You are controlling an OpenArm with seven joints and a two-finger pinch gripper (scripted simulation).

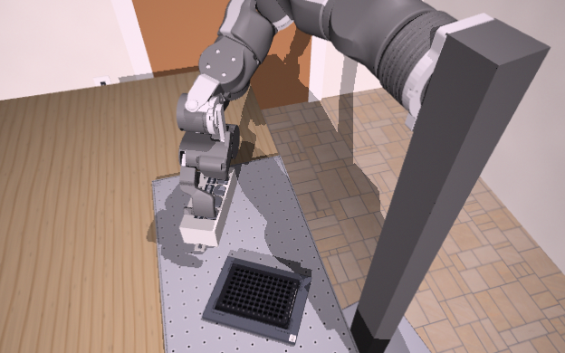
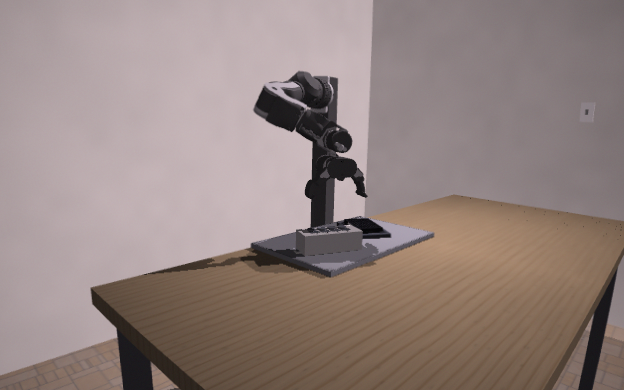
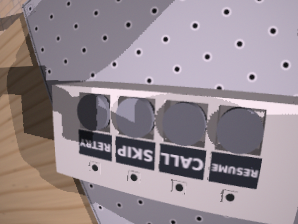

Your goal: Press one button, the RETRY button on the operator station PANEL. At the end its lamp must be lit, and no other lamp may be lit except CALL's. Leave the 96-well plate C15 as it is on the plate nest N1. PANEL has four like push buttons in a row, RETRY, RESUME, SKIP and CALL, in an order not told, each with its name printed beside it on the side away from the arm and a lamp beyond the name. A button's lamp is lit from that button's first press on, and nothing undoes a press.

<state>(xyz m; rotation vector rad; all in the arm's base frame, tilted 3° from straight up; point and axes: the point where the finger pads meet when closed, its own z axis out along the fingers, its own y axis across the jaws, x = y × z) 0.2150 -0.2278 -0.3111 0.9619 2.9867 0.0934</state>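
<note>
In the wrist view, the PANEL is lying just below the camera, a pale box stretching from 9 o'clock to 3 o'clock with a slight downward tilt toward 3. Its 4 round buttons are sitting in a row, and the printed names are reading upside down beneath them: the RETRY button at the 9 o'clock end, then the SKIP button, the CALL button, and the RESUME button at the 3 o'clock end. Below each name a small lamp is showing dark — the RETRY lamp is unlit, like the other 3.

The claw is hanging above the panel without touching it, its jaws spread fully and gripping nothing; in the top view the wrist is covering most of the panel's top face, and the fingertips themselves are too small to make out.

The panel is resting on a grey perforated base plate, which is lying on the wooden tabletop. Toward 5 o'clock from the panel in the top view, the 96-well plate C15 is sitting squarely in the plate nest N1, well apart from the claw. Farther off at 3 o'clock, the arm's dark mounting column is rising from the base plate's edge.
</note>
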